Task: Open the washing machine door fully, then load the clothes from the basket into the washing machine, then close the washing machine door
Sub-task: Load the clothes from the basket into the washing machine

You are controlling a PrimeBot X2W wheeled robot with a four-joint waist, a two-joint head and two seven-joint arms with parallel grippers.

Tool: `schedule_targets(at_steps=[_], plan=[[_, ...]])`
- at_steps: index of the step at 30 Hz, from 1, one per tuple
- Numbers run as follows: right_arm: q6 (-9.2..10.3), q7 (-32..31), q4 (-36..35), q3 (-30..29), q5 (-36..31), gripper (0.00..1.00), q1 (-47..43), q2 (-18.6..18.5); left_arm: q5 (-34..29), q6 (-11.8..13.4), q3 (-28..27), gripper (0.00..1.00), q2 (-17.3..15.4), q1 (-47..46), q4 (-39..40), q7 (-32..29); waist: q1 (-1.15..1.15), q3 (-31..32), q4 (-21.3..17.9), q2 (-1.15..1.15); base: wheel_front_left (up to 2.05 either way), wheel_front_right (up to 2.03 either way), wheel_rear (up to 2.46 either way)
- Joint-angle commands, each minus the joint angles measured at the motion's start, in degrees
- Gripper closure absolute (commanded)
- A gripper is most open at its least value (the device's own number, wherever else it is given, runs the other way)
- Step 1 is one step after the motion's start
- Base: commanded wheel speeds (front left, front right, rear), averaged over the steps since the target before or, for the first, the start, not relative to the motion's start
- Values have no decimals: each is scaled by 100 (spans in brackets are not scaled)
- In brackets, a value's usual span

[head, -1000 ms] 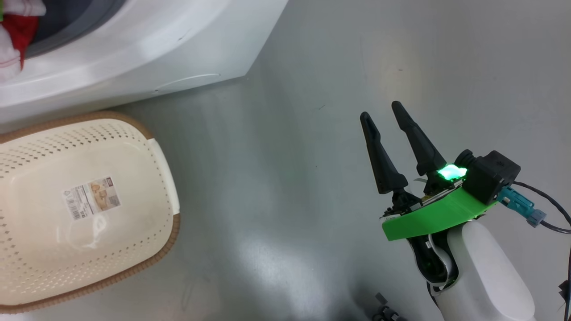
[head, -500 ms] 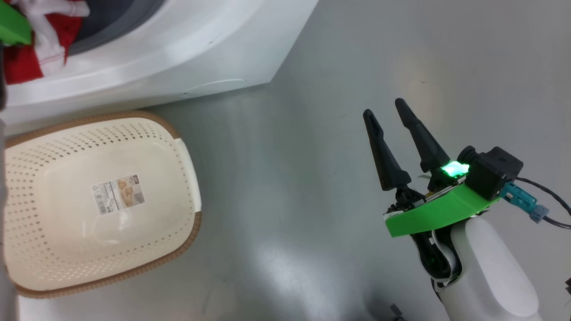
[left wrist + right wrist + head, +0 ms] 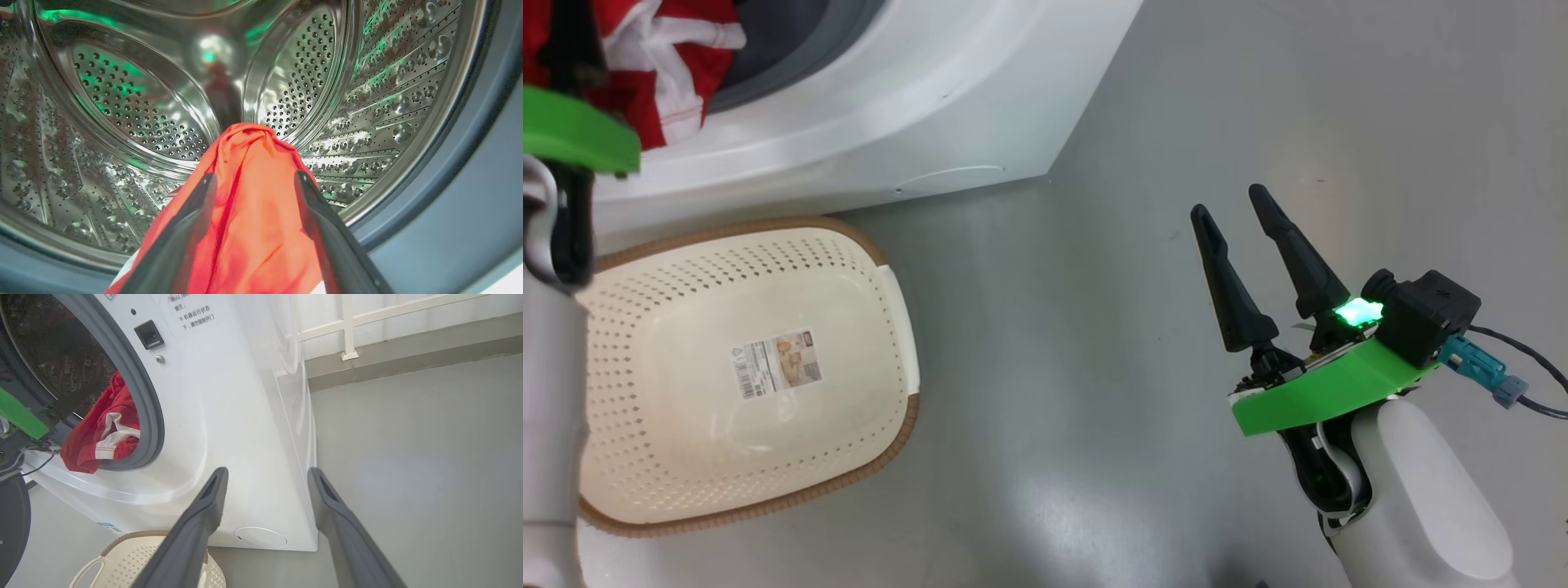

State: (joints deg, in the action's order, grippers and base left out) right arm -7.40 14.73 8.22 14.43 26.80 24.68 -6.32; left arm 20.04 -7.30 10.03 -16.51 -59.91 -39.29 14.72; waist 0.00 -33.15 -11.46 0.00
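— Left gripper (image 3: 255,175) is standing spread, fingers wide apart and clamping nothing; the clothes (image 3: 249,212) are lying loose in the gap between them.
— So where is the bundle sitting?
— It is draping across the gasket (image 3: 147,396) at the bottom of the washing machine (image 3: 915,106) opening. One end is reaching into the drum (image 3: 135,102) and the other is hanging out over the front lip. Its long axis is running along my left fingers, from outside to inside.
— Which way is the work lying, then?
— Dead ahead of those fingers, deeper into the drum. I am judging that the hanging end is needing a push or a fresh pinch forward, or it is risking getting trapped when the machine is being shut.
— And your other arm?
— My right gripper (image 3: 1227,200) is hovering over the floor (image 3: 1094,367), likewise spread and empty, well apart from the opening. The left is plainly the nearer one. The basket (image 3: 768,222) is sitting just in front of the machine, holding no clothes.
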Motion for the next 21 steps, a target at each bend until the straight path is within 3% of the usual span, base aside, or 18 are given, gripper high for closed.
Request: schedule_targets(at_steps=[1, 21], plan=[[-9, 27, -111, 113, -5, 0, -125, -19, 49, -18, -180, 0, -255, 304, 372, 28, 0, 51, 63, 0, 0, 0, 0], [-9, 27, -147, -33, 0, 0, -239, -162, -134, 70, -1057, 0, 68, 3076, 2892, 28, 0, 225, 313, 0, 0, 0, 0]])
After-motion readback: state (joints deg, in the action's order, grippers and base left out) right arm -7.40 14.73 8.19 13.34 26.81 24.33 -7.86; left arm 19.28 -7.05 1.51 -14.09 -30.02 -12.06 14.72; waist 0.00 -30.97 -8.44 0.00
